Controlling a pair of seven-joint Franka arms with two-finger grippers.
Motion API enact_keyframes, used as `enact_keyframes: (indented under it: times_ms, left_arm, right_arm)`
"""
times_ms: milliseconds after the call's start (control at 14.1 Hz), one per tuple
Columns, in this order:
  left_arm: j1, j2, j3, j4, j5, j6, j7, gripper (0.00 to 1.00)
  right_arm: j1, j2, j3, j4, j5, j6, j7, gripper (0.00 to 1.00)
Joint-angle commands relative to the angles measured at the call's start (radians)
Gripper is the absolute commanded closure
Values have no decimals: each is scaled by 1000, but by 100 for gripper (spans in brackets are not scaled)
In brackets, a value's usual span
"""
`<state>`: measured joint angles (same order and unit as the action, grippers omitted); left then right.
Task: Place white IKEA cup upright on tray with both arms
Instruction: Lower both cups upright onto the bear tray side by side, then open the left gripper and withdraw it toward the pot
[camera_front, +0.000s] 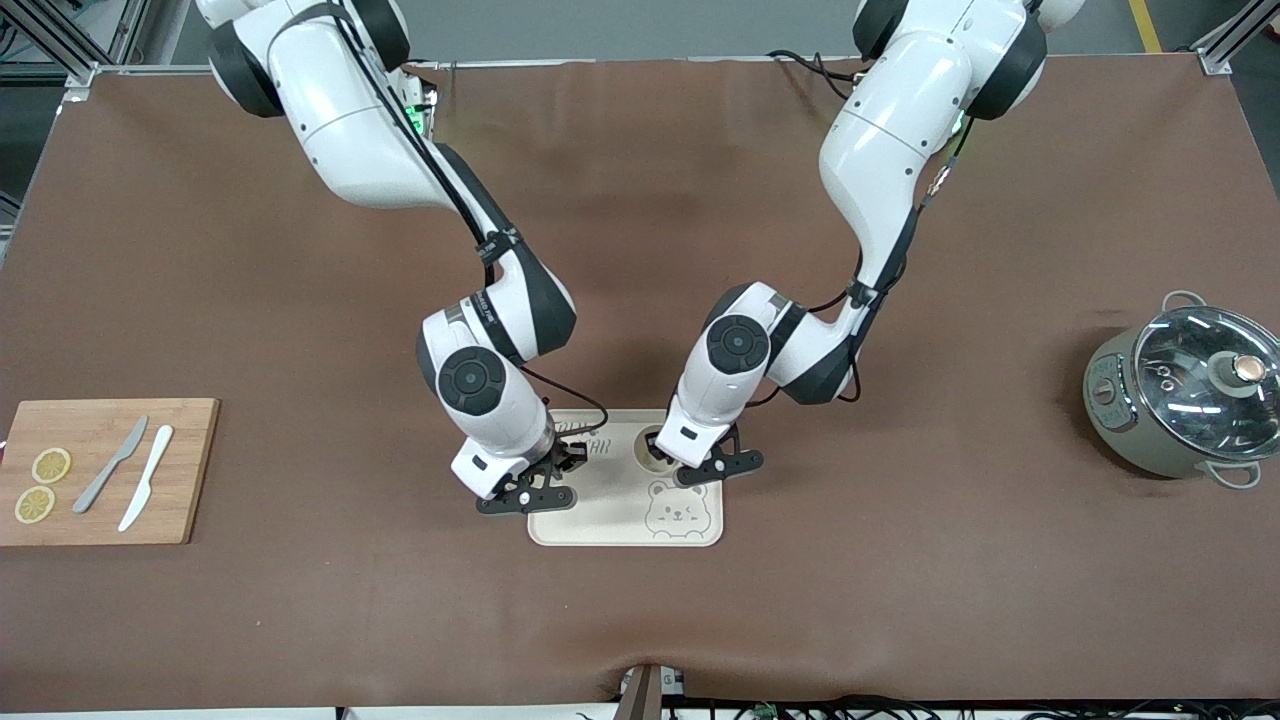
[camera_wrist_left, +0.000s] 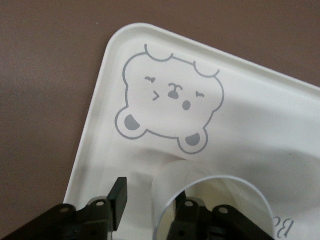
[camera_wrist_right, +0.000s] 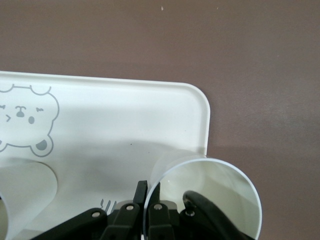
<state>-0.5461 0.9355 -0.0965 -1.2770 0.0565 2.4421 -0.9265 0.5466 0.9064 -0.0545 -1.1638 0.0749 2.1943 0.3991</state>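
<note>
The cream bear tray (camera_front: 610, 510) lies at the table's middle, near the front camera. A white cup (camera_front: 652, 450) stands upright on it. My left gripper (camera_front: 715, 468) is over this cup. In the left wrist view the gripper (camera_wrist_left: 152, 192) is open, one finger inside the cup's rim (camera_wrist_left: 220, 177) and one outside. My right gripper (camera_front: 527, 495) is over the tray's edge toward the right arm's end. In the right wrist view it (camera_wrist_right: 150, 187) is shut on the rim of a second upright white cup (camera_wrist_right: 210, 190) at the tray's corner (camera_wrist_right: 200, 100). This cup is hidden in the front view.
A wooden cutting board (camera_front: 180, 470) with two lemon slices (camera_front: 42, 485) and two knives (camera_front: 130, 475) lies toward the right arm's end. A grey pot with a glass lid (camera_front: 1185, 395) stands toward the left arm's end. Brown mat (camera_front: 900, 600) covers the table.
</note>
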Motion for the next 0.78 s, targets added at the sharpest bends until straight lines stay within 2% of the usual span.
enact_keyframes:
  times_ms: [0,284,497,568,639,710]
  left_arm:
    - [2,-49,12,2,19,-32,-55,0]
    - [12,-156,34,7,14,-217,-54,0]
    - [90,-243,35,7,22,-313,-38,0]
    - [113,-269,37,5,25,-321,-2,0]
    - [141,-289,37,2,26,-334,73,0]
    - [173,-296,37,-1,26,-353,178,0]
  right_arm:
    - [53,43,-48,61,-15,-22,38,100]
    - [73,61,-50,61,-17,-13,79,100]
    - [79,69,-50,61,-17,-8,81,100]
    - [79,69,-50,61,-15,-7,81,92]
    - [79,69,-50,61,-17,-5,81,78]
    - [79,71,-50,61,-17,-4,81,55]
